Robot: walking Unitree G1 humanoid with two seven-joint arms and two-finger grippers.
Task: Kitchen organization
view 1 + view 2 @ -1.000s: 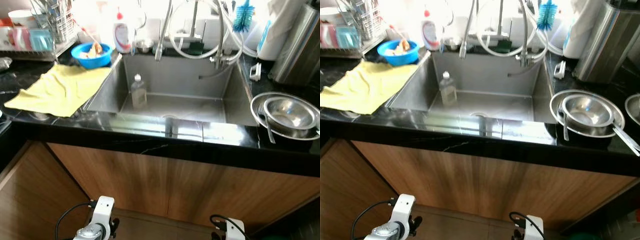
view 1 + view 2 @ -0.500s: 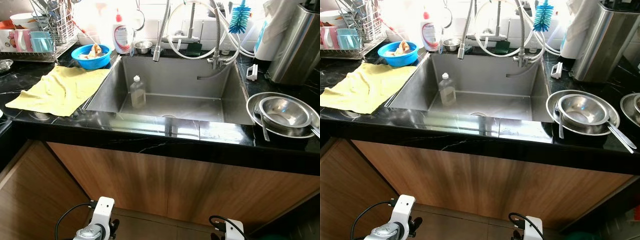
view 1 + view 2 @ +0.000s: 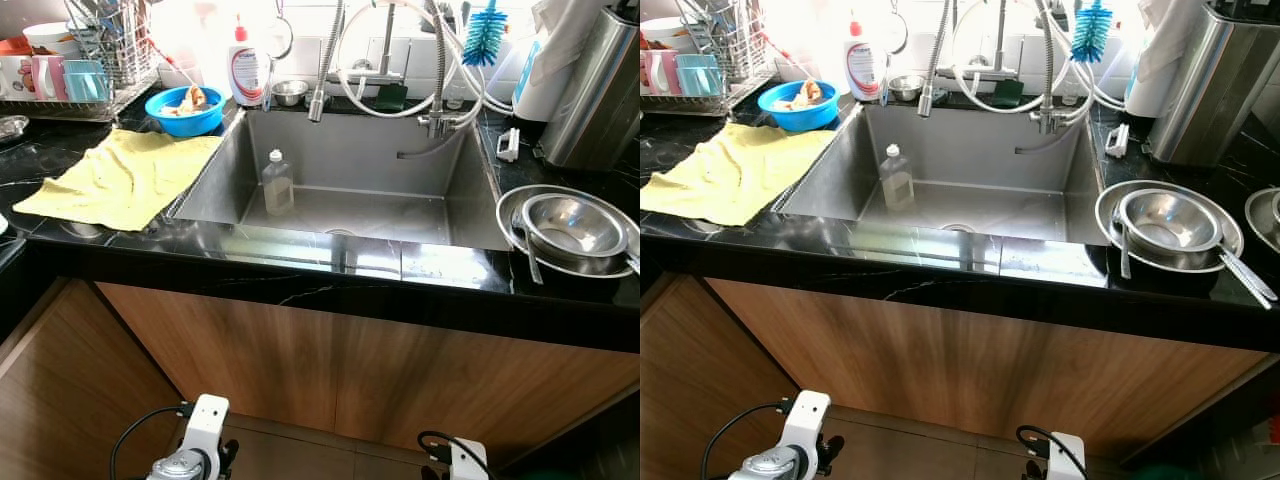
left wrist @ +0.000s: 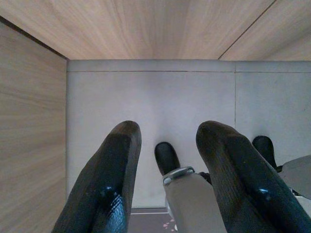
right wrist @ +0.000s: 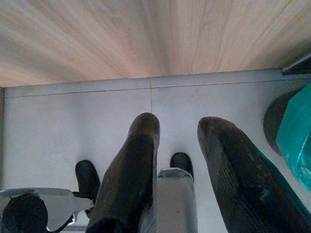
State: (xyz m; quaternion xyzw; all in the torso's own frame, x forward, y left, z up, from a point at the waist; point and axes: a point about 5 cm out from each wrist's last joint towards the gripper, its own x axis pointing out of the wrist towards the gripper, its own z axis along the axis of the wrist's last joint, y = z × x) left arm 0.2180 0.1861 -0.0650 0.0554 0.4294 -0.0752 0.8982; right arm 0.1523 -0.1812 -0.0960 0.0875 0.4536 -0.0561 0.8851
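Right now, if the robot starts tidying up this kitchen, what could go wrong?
The steel bowls on the right are stacked with a utensil leaning against them, so lifting one might send the rest clattering. The plastic bottle stands upright in the sink; a bump would probably topple it. The yellow cloth reaches the sink's edge and could slide in if nudged.

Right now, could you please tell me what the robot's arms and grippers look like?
The left gripper and right gripper each have two thick, rounded, matte black fingers. In the head views, both wrists end in white housings with looping black cables; the left one carries a silver metal fitting.
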